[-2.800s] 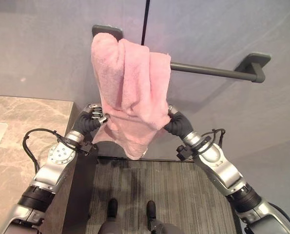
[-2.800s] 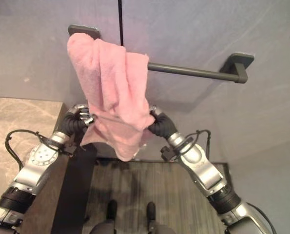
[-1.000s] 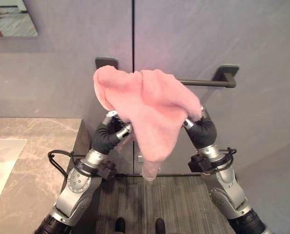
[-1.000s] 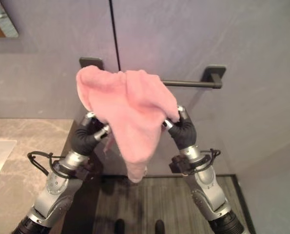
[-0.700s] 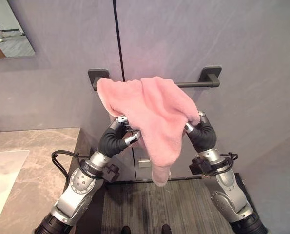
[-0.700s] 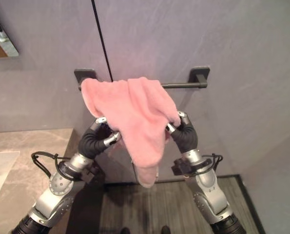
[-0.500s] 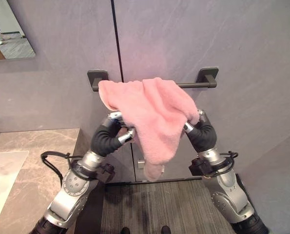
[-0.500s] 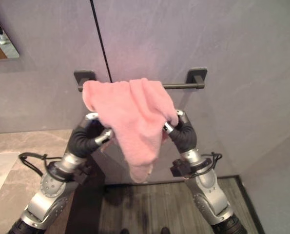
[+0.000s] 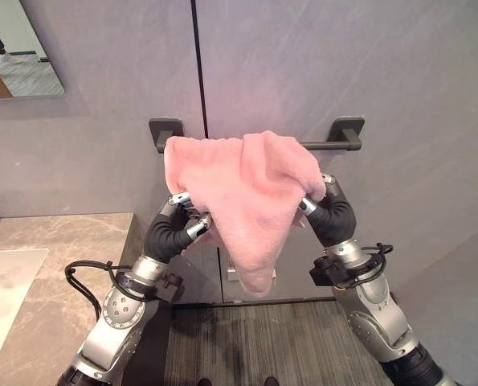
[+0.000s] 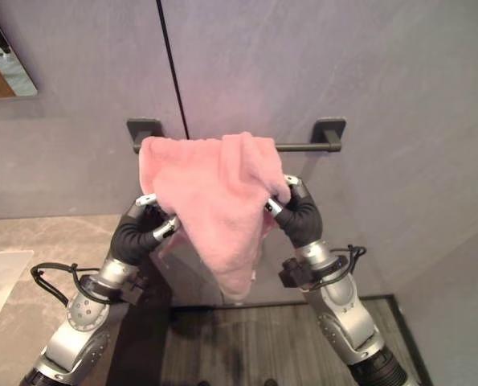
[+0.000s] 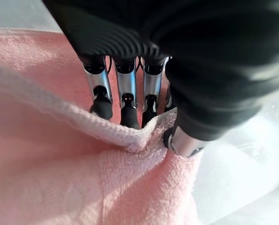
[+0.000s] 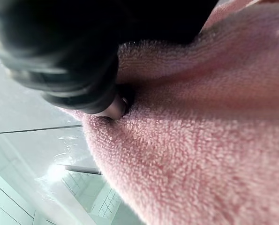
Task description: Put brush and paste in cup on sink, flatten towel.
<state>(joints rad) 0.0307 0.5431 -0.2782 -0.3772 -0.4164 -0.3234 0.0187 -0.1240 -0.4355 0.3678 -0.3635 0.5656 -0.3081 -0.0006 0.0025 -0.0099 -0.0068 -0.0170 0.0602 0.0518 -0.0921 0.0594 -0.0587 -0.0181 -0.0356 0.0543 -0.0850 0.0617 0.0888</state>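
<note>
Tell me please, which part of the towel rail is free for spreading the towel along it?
The rail is bare only between the pink towel and its right bracket. The rest is covered up to the left bracket. Below, left hand and right hand crowd the towel's sides.

Grey wall panels [image 9: 319, 64] meet at a dark vertical seam [image 9: 198, 72]. A mirror [image 9: 18, 48] hangs upper left. Dark striped flooring [image 9: 255, 346] lies beside a marble countertop [image 9: 54, 241].

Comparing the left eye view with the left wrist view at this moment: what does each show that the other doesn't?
Left eye view: the dark towel bar on the grey wall, the marble counter and the right hand at the towel's right edge. Left wrist view: the fingers and thumb pinching a fold of cloth. Both: the pink towel and the left hand.
</note>
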